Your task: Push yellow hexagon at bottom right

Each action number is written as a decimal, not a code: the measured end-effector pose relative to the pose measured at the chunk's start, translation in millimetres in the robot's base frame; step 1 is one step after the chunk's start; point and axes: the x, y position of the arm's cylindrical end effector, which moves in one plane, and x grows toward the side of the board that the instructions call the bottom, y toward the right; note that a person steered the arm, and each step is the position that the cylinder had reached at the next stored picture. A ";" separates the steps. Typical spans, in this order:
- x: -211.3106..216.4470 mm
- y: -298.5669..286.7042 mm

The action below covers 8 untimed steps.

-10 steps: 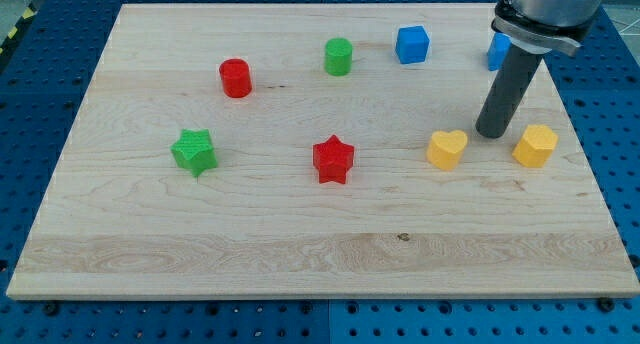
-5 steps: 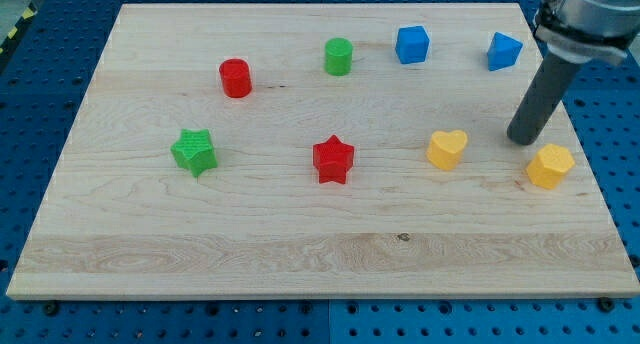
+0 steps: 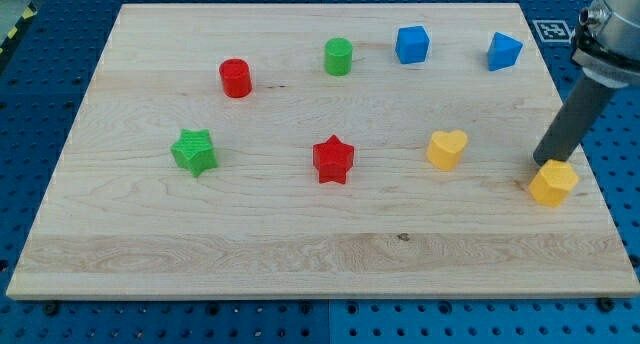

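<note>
The yellow hexagon (image 3: pixel 553 182) lies near the board's right edge, below the middle. My tip (image 3: pixel 546 163) touches its upper left side, with the dark rod rising toward the view's top right. A yellow heart (image 3: pixel 446 148) lies to the left of the hexagon, apart from it.
On the wooden board (image 3: pixel 300 244) are a red star (image 3: pixel 333 159), a green star (image 3: pixel 194 151), a red cylinder (image 3: pixel 235 78), a green cylinder (image 3: pixel 339 56), a blue cube (image 3: pixel 411 44) and a blue block (image 3: pixel 504 51) at the top right.
My tip has moved right and down from beside the yellow heart. The yellow hexagon has been pushed down and to the right, nearer the board's right edge.
</note>
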 end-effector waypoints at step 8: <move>34.5 -47.2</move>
